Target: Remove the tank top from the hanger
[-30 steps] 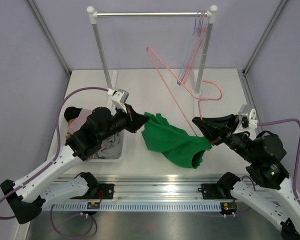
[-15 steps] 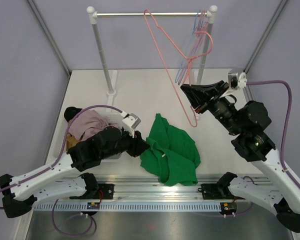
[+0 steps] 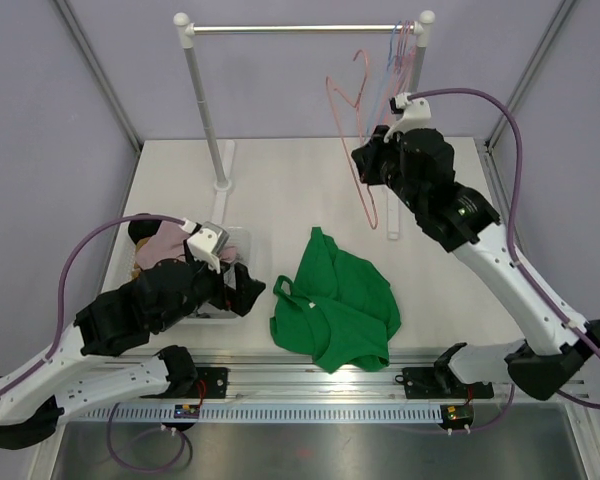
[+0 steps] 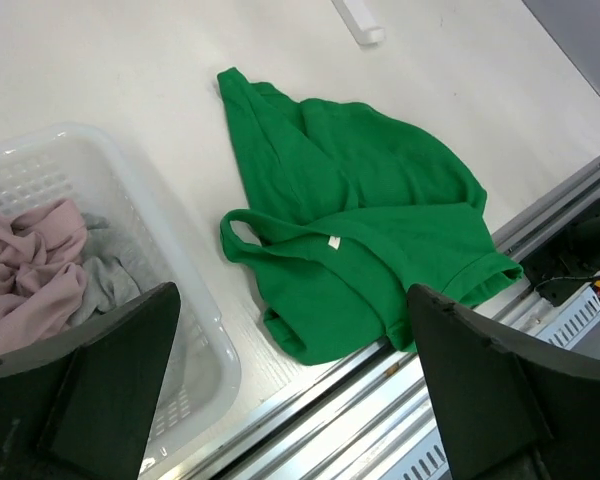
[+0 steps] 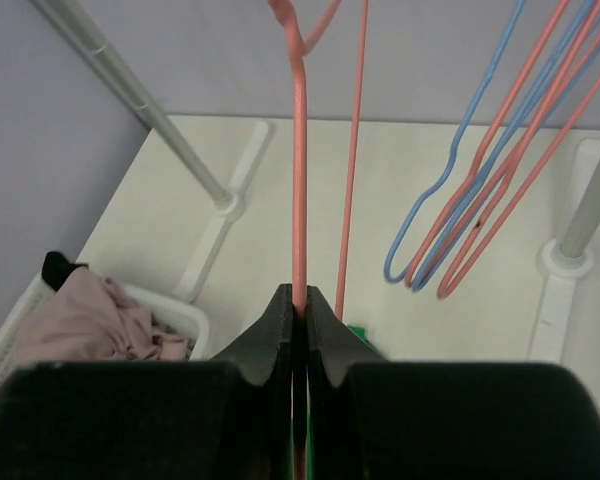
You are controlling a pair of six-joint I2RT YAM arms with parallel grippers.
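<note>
A bright green cotton tank top (image 3: 335,305) lies crumpled on the white table (image 3: 280,190), near the front edge and roughly midway between the two arms. It is off any hanger, with one shoulder strap looped out to its left side.

The left gripper (image 3: 242,290) hovers well above the table beside it, over the corner of a white plastic mesh laundry basket (image 4: 208,330). Its black fingers (image 4: 110,370) are spread wide and hold nothing. The basket contains a bunched pale pink garment (image 4: 30,290) and some grey cloth.

The right gripper (image 5: 300,300) is raised high at the back right, pinched tight on the straight wire of a thin pink wire hanger (image 5: 299,180). The hanger is bare. Its hook sits up near the silver metal rail (image 3: 300,29) of the clothes rack, though I cannot tell whether they touch.

Several blue and pink wire hangers (image 5: 480,170) hang at the rail's right end.
</note>
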